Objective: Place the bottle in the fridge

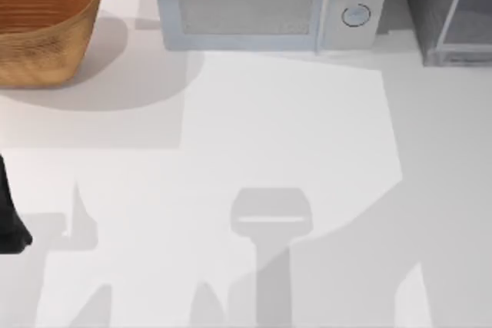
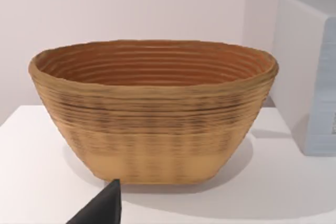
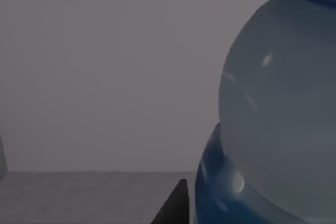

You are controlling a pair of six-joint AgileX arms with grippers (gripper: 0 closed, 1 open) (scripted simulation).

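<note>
The bottle (image 3: 273,129) looms close in the right wrist view, clear with a blue label band low down and a bit of blue cap at the frame's upper corner. My right gripper (image 3: 226,208) is shut on the bottle, with one dark fingertip (image 3: 176,205) showing against its label. Dim grey walls and a grey floor surround it there. The fridge (image 1: 450,13) stands at the table's far right corner in the top view. My left arm (image 1: 9,224) is parked at the left edge, and one fingertip (image 2: 107,205) of its open gripper shows in front of the basket.
A woven brown basket (image 1: 38,21) sits at the back left, and it appears again as the basket (image 2: 152,114) in the left wrist view. A light-grey microwave (image 1: 269,1) with two knobs stands at the back middle. Arm shadows lie across the white table (image 1: 246,151).
</note>
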